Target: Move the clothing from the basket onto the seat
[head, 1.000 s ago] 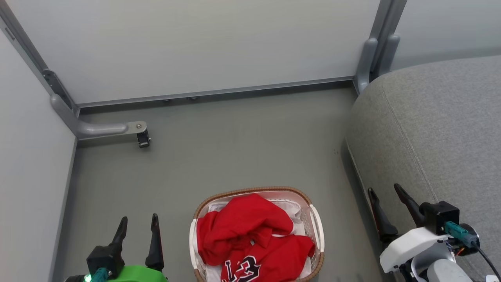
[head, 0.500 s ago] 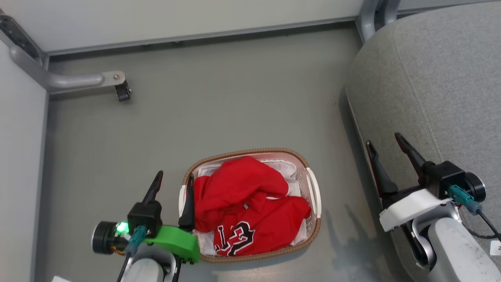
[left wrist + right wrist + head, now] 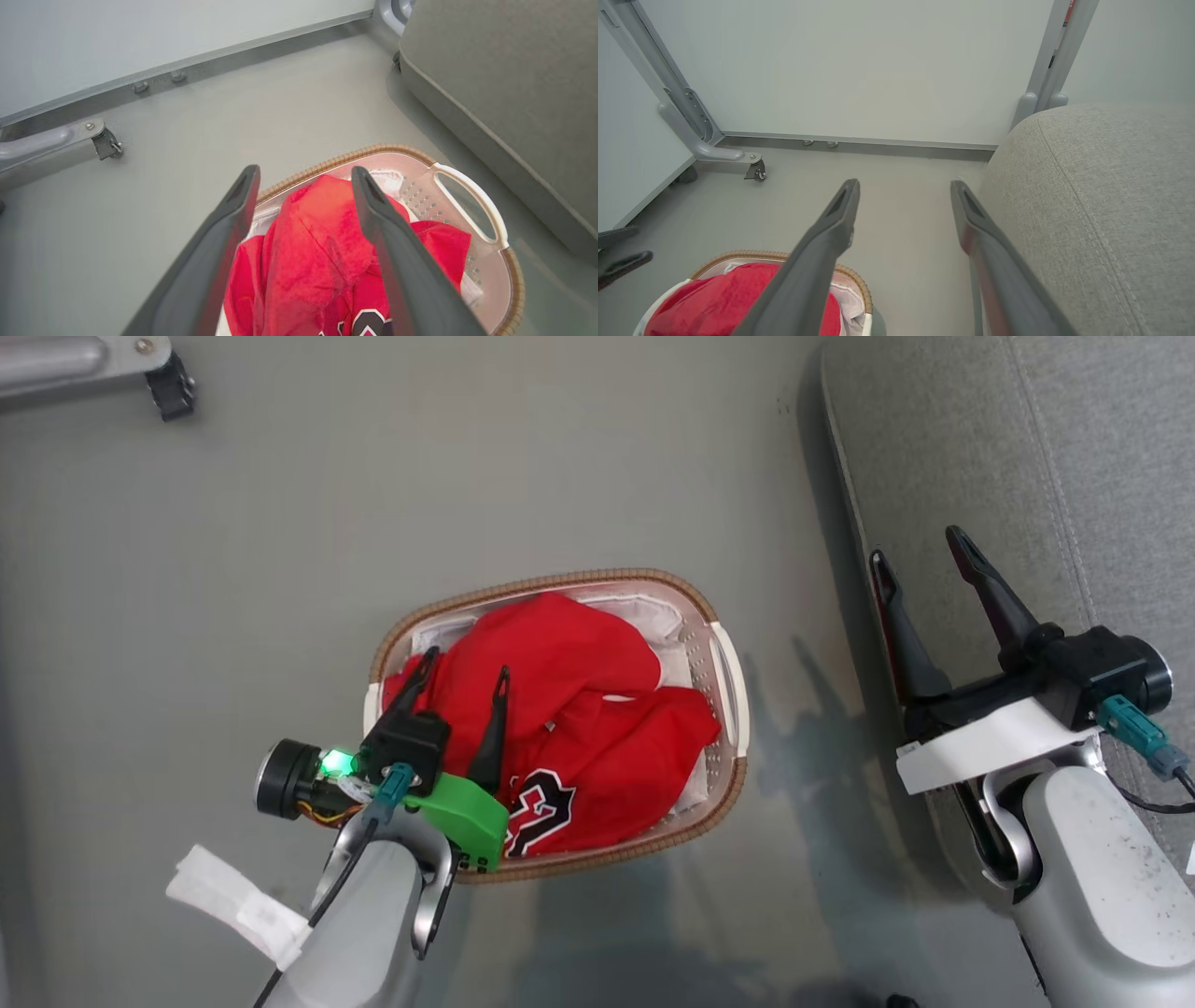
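Red jersey clothing (image 3: 579, 709) with black, white-outlined lettering lies heaped in the oval white basket (image 3: 560, 581) on the floor. My left gripper (image 3: 467, 663) hangs open over the basket's left half, its fingers straddling a raised red fold (image 3: 317, 242) without gripping it. My right gripper (image 3: 915, 546) is open and empty beside the edge of the grey seat (image 3: 1074, 476), which lies to the right of the basket. In the right wrist view, that gripper (image 3: 905, 184) points at the floor between the basket (image 3: 852, 275) and the seat (image 3: 1101, 186).
White partition walls (image 3: 854, 70) on grey metal frames close off the back and left. A frame foot with a black caster (image 3: 163, 387) juts onto the grey floor at far left. A white basket handle (image 3: 467, 196) faces the seat.
The head camera has tilted down, shifting the whole scene up. My left gripper has swung right from beside the basket to over the clothing. The right gripper remains by the seat's edge.
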{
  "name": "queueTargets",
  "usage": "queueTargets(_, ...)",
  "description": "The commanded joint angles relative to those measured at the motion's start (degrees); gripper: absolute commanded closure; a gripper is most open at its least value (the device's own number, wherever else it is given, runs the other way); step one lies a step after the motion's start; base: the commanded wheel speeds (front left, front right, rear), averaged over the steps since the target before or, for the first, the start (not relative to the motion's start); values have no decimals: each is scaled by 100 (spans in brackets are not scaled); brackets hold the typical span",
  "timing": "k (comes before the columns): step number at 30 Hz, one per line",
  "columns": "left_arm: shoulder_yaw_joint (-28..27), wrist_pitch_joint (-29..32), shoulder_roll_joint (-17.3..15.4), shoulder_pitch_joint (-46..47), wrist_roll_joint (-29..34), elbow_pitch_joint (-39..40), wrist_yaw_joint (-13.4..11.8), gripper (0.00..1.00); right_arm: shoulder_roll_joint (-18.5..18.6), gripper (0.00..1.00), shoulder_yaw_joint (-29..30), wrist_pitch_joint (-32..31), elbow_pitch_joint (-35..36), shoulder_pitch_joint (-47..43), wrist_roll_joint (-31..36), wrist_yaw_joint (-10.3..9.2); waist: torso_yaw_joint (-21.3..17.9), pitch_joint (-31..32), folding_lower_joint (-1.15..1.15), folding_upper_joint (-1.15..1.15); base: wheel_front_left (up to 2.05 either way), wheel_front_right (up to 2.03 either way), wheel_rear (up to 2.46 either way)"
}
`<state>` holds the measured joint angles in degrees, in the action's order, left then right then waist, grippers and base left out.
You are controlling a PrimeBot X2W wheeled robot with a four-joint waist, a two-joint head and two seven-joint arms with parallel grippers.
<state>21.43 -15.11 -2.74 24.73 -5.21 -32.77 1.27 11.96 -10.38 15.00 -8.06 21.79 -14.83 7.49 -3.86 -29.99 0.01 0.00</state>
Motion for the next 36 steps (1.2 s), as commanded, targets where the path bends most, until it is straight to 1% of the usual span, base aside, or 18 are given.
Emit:
queueTargets(1,7,-8,-31,247,49,-147,22,0,-14,0,12,27,30,96,-40,0,-304,-632,-1,0,0,0,0)
queueTargets(7,205,-7,-51,835,340,-1057,108,0,-63,0,-9,27,64,230,-65,0,-457,-1021,-1,0,0,0,0)
queueTargets(10,311,-7,-109,1081,499,-1556,68,0,-110,0,-27,27,82,291,-76,0,-548,-1152,-1,0,0,0,0)
queueTargets(13,410,-7,-102,1329,591,-2178,-17,0,-147,0,-39,27,101,331,-76,0,-642,-1263,-1,0,0,0,0)
queueTargets(16,578,-7,-86,1576,752,-2579,-105,0,-197,0,-44,26,106,360,-68,0,-718,-1354,-1,0,0,0,0)
queueTargets(23,899,80,-57,2153,1023,-3563,-515,0,-319,0,-72,27,115,424,-87,0,-876,-1568,-1,0,0,0,0)
queueTargets(26,946,274,-58,2352,1043,-3831,-587,0,-347,0,-114,27,97,448,-102,0,-926,-1638,-1,0,0,0,0)
queueTargets(29,935,490,-73,2469,994,-3956,-594,0,-365,0,-171,27,59,448,-123,0,-963,-1676,-1,0,0,0,0)
queueTargets(31,951,672,-77,2507,966,-4017,-533,0,-375,0,-197,27,49,445,-131,0,-975,-1699,-1,0,0,0,0)
queueTargets(35,928,836,-74,2568,875,-4067,-497,0,-358,0,-241,27,17,460,-132,0,-970,-1726,-1,0,0,0,0)
queueTargets(36,919,861,-73,2544,840,-4077,-480,42,-354,0,-250,27,0,457,-128,0,-964,-1708,-1,0,0,0,0)
